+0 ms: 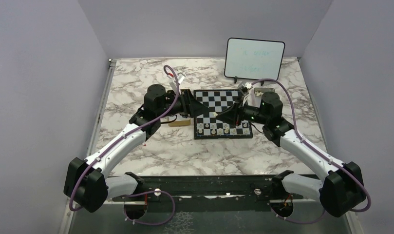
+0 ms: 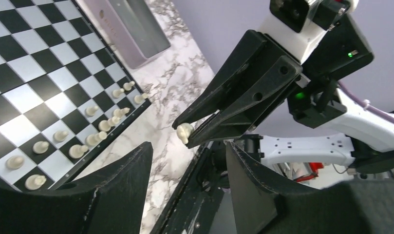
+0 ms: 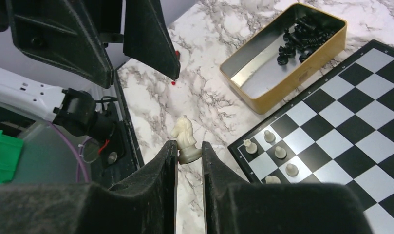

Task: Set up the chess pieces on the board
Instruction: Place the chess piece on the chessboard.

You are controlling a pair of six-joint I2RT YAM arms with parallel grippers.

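Note:
The board (image 1: 223, 100) lies mid-table, its near rows holding several cream-white chess pieces (image 1: 219, 129). My right gripper (image 3: 189, 151) is shut on a white knight (image 3: 186, 141), pinched by its base at the fingertips, above the board. From the left wrist view, that knight (image 2: 185, 132) sticks out of the right gripper (image 2: 195, 129) just ahead of my left gripper (image 2: 187, 161). The left gripper is open, with a wide gap and nothing between its fingers. Rows of white pieces (image 2: 87, 136) stand along the board's (image 2: 34, 63) edge.
A gold tin (image 3: 263, 92) holding several black pieces sits on the marble beside the board. A grey metal tray (image 2: 131, 29) lies off the board's other side. A white whiteboard (image 1: 254, 58) stands upright at the back. The two arms meet over the board's near side.

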